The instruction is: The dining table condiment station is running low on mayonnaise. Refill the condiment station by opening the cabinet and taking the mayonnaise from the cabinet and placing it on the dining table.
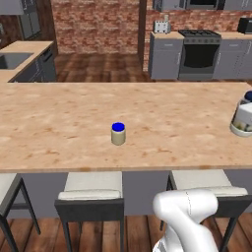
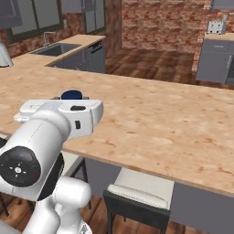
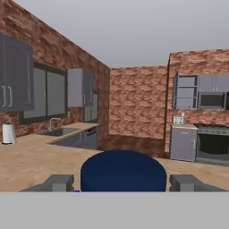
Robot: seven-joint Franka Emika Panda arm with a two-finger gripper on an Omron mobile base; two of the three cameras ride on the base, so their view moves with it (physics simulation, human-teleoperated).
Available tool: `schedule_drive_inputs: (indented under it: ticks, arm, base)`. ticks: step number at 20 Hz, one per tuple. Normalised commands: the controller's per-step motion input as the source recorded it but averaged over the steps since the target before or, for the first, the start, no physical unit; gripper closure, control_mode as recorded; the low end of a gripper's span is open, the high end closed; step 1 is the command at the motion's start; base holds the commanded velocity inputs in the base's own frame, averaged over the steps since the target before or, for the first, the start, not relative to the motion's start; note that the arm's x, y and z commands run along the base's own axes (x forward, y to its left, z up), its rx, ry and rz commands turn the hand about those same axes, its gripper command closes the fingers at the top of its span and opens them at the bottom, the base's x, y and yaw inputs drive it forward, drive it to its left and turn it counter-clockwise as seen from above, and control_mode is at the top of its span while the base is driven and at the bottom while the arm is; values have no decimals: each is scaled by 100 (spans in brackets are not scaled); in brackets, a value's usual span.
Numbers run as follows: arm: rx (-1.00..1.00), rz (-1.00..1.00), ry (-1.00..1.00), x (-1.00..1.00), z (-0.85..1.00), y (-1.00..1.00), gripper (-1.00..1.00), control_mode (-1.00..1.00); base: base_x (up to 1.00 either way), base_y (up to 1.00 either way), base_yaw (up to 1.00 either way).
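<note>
The mayonnaise (image 3: 123, 172) shows its dark navy lid between my two fingertips. My gripper (image 3: 120, 183) is shut on the jar from the side. In the left base view the navy lid (image 1: 249, 95) sits at the right edge, low over the dining table (image 1: 59, 113). From the right base the lid (image 2: 71, 94) peeks out behind my white hand, above the light wood top (image 2: 160, 123). Whether the jar touches the wood I cannot tell. The cabinet (image 3: 185, 91), a grey upper unit on the far wall, shows its shelves.
A beige jar with a bright blue lid (image 1: 118, 133) stands mid-table, well left of my hand. Pale-seated stools (image 1: 92, 189) line the near edge. A sink counter (image 2: 64, 49) lies at the left, a stove (image 1: 199, 54) on the far wall.
</note>
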Motion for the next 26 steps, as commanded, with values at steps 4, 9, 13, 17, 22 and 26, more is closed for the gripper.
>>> schedule_drive_inputs:
  ticks: [4,9,13,17,22,26]
  arm:
    - [2,13,5,91,-56,-45,100,-100]
    - [5,26,10,100,-83,-39,100,-100]
    - [5,33,0,89,-82,-12,100,-100]
    - [2,26,0,85,-65,0,100,-100]
    - [0,14,-1,75,-59,-1,100,-100]
    - [0,8,0,64,-44,0,100,-100]
  base:
    - [0,0,0]
    - [0,0,0]
    - [0,0,0]
    - [0,0,0]
    - [0,0,0]
    - [0,0,0]
